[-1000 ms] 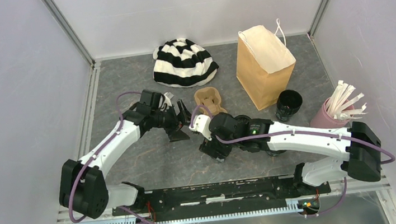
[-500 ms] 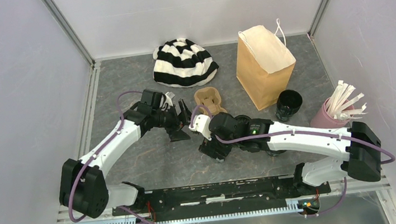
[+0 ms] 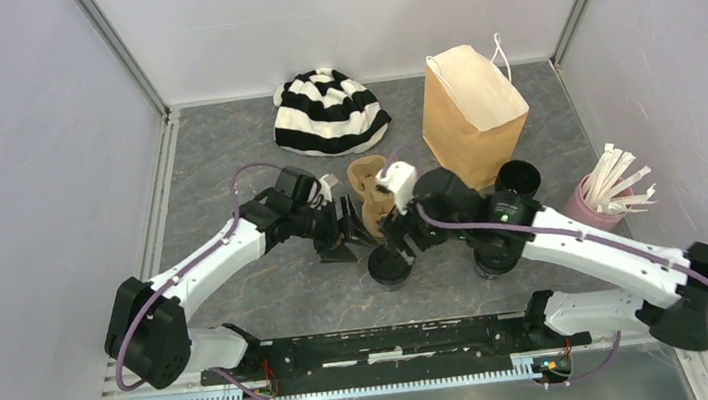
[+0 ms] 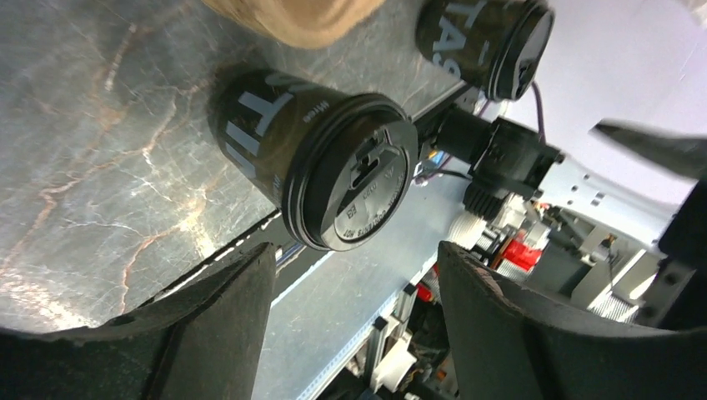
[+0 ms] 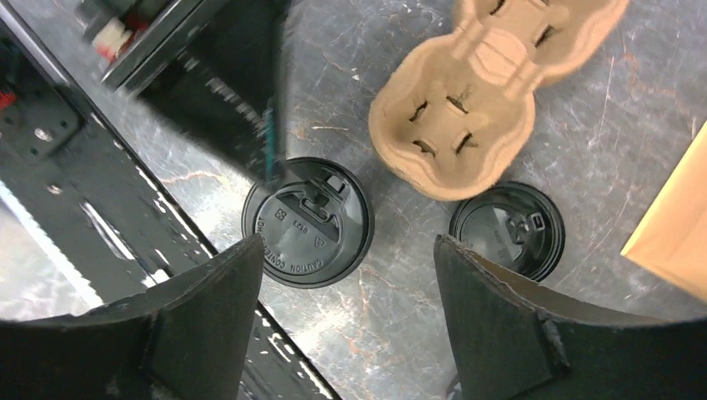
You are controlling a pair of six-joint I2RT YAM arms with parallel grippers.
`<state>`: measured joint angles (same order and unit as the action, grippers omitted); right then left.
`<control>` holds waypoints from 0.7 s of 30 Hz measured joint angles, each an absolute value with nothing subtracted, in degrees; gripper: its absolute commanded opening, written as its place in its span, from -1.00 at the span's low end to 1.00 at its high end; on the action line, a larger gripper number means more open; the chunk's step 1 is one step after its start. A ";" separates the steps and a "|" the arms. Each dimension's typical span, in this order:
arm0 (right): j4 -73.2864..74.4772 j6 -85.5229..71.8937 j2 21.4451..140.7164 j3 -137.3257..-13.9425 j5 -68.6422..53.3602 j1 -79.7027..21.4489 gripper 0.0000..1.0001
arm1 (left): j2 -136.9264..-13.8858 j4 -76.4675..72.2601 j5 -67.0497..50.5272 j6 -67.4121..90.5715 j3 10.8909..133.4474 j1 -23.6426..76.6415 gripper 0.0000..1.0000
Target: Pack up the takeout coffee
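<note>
A black lidded coffee cup (image 3: 390, 264) stands upright near the table's front edge. My left gripper (image 3: 343, 241) hangs open just left of it. From the left wrist, this cup (image 4: 333, 167) lies ahead of the left gripper (image 4: 357, 250), outside the fingers. My right gripper (image 3: 400, 243) hovers open just behind the cup. From the right wrist, its lid (image 5: 308, 221) sits below the right gripper (image 5: 348, 246). A second lidded cup (image 5: 507, 229) stands beside the cardboard carrier (image 5: 492, 92) and a third, near the front edge to the right, shows as the far cup (image 4: 488, 42). A black cup (image 3: 517, 178) stands at the bag's right corner.
The brown paper bag (image 3: 472, 121) stands upright at the back right, with the carrier (image 3: 371, 190) to its left. A striped hat (image 3: 328, 112) lies at the back. A pink cup of white sticks (image 3: 597, 200) stands at the right. The black rail (image 3: 396, 341) runs along the front.
My right arm has swung right and toward the back, uncovering the near cup. My left gripper has moved right and nearer to that cup, its jaws slightly narrower.
</note>
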<state>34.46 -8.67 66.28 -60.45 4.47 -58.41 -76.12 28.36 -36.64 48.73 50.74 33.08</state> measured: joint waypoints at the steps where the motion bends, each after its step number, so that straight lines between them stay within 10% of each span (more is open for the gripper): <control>1: 34.50 -9.54 64.97 -59.92 3.73 -57.30 0.55 | -76.03 28.01 -36.45 48.75 50.46 33.87 0.48; 21: 27.35 -29.39 60.99 -40.71 -16.01 -43.99 0.25 | -75.37 18.81 -37.56 51.40 42.83 36.97 0.06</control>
